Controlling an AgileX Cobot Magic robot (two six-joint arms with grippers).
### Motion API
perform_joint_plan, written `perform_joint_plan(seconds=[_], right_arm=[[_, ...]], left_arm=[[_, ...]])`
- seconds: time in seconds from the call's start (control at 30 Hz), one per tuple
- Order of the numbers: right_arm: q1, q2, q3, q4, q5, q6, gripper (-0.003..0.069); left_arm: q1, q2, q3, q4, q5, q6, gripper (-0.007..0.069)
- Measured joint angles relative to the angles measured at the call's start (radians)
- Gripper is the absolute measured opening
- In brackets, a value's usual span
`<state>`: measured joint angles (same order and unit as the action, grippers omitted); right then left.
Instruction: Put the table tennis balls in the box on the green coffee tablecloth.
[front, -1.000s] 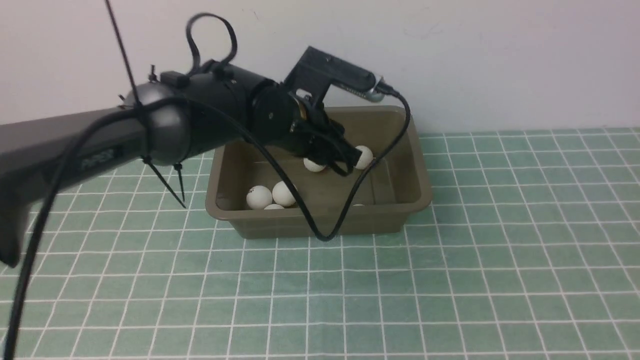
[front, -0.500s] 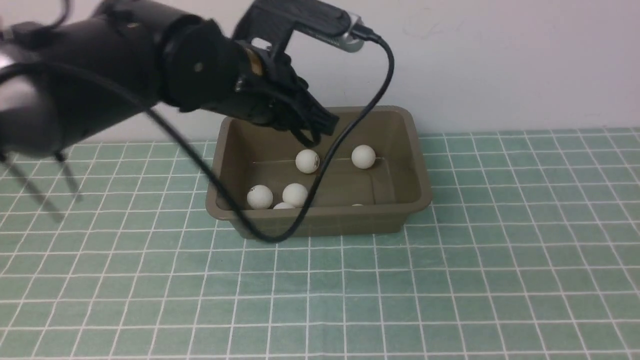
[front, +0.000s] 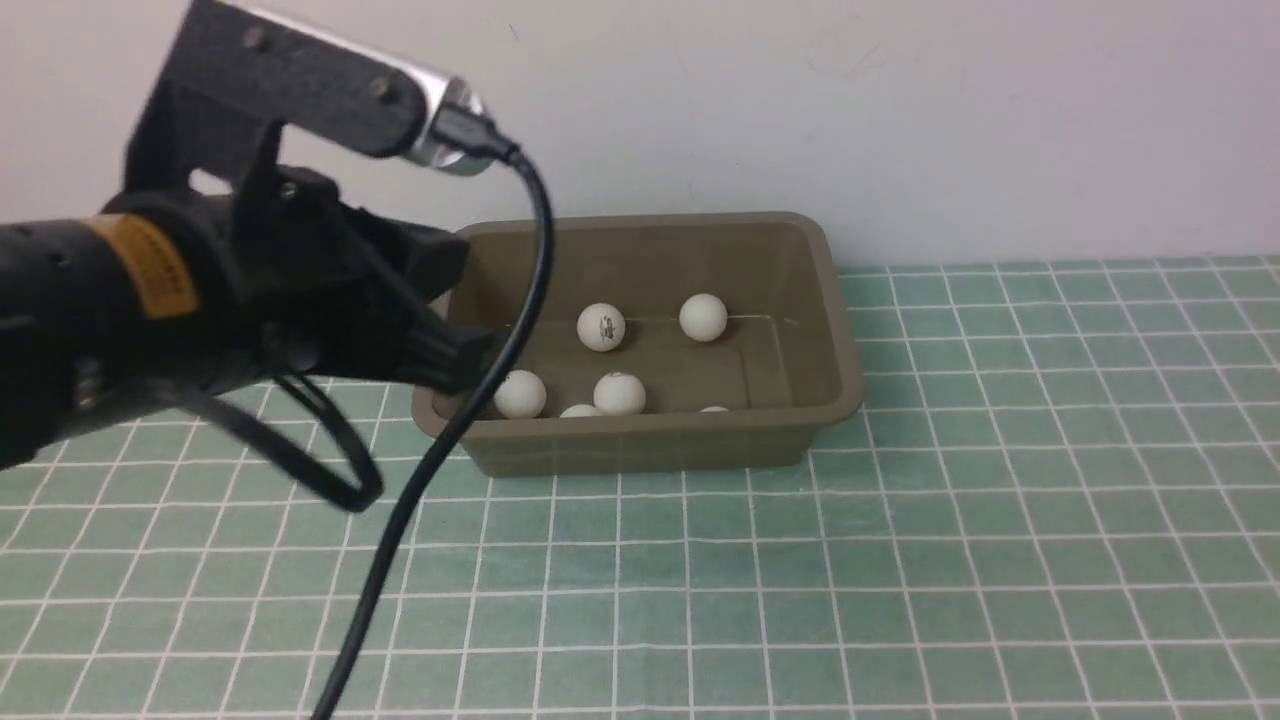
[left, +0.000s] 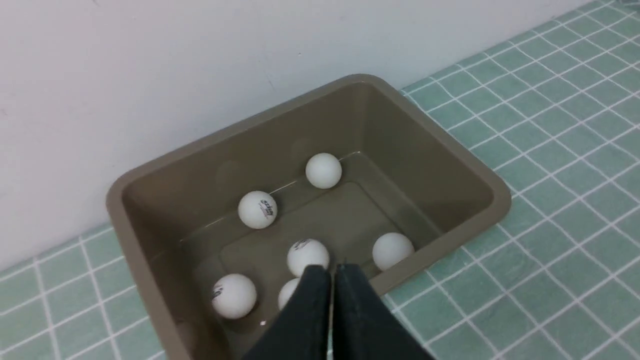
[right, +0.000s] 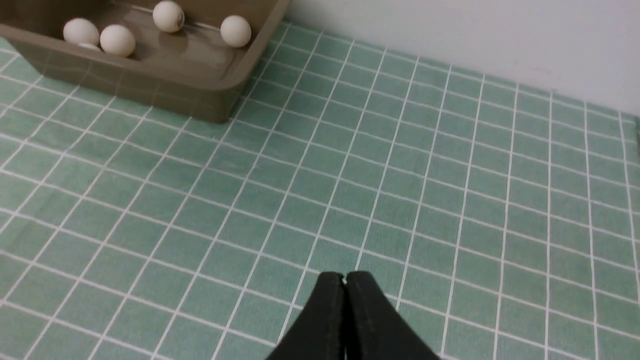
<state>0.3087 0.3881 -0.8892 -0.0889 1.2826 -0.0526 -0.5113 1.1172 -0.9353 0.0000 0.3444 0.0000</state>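
Since a second ago your left hand (front: 455, 350) has pulled back off the box (front: 838, 330). Left wrist view: fingers together, empty — six balls (left: 324, 170) inside. Right wrist view: right hand (right: 345, 278) closed, tablecloth (right: 400, 200) bare — retract clear of the rim.

Both end effectors empty, jaws pressed together: left (left: 332, 272), right (right: 345, 280).

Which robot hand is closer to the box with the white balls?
The left. The left gripper, shut, hangs high up, drawn back from the box. The right gripper, also shut, sits apart from it, over the green cloth.
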Motion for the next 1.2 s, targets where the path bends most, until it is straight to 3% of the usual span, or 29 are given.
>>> perform_joint_plan(seconds=[0.37, 0.47, 0.6, 0.83, 1.2], right_arm=[[0.0, 0.0, 0.0, -0.001, 0.0, 0.0, -0.0018], [-0.001, 0.0, 0.0, -0.001, 0.0, 0.0, -0.0018], [-0.002, 0.0, 0.0, -0.001, 0.0, 0.0, -0.0018], [-0.002, 0.0, 0.0, -0.001, 0.0, 0.0, -0.0018], [-0.002, 0.0, 0.0, -0.001, 0.0, 0.01, -0.0018]], left_arm=[[0.034, -0.042, 0.025, 0.17, 0.02, -0.026, -0.0004], [0.134, -0.051, 0.068, 0.199, -0.009, -0.103, -0.0004], [0.356, -0.155, 0.228, 0.213, -0.107, -0.248, -0.0004], [0.56, -0.455, 0.543, 0.224, -0.272, -0.292, -0.0004], [0.572, -0.917, 0.904, 0.225, -0.292, -0.291, -0.0004]])
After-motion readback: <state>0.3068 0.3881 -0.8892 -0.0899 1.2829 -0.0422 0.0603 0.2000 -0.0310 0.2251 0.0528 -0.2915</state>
